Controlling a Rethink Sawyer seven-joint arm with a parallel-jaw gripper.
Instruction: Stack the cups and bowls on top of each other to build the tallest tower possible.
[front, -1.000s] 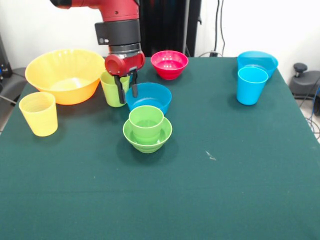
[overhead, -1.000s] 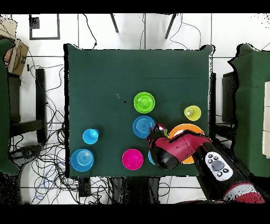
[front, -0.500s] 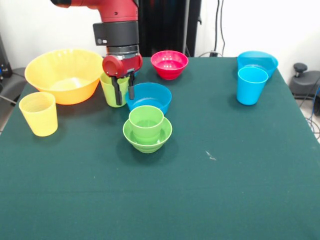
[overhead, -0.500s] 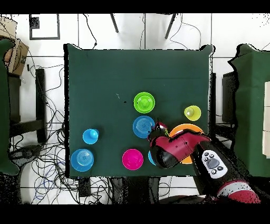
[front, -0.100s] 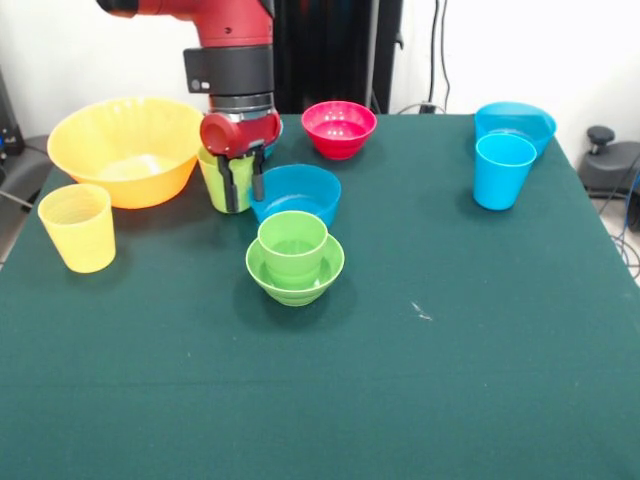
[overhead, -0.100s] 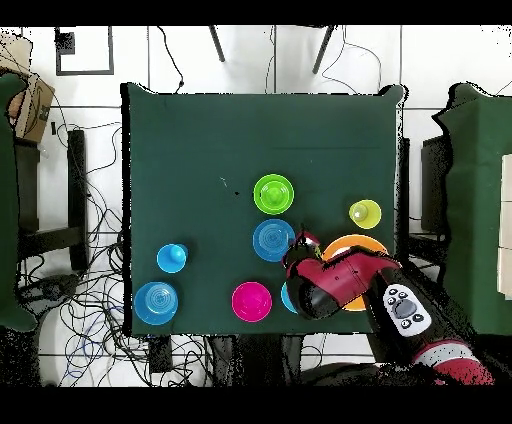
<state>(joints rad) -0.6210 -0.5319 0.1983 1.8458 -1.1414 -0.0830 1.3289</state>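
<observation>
Hand (front, -0.100s: 241, 187) has shifted sideways, fingers now parted astride the blue bowl's rim.

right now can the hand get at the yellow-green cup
Probably yes. The hand hangs right at the yellow-green cup, fingers spread at the blue bowl's rim. The blue bowl and the big yellow bowl sit close on either side, but nothing covers the cup.

Cups: four — pale yellow (front, -0.100s: 77, 227), yellow-green (front, -0.100s: 215, 182), green (front, -0.100s: 292, 245), sky blue (front, -0.100s: 503, 170).
Bowls: five — orange (front, -0.100s: 125, 150), red (front, -0.100s: 339, 128), green (front, -0.100s: 295, 277), two blue (front, -0.100s: 297, 194) (front, -0.100s: 515, 122).
</observation>
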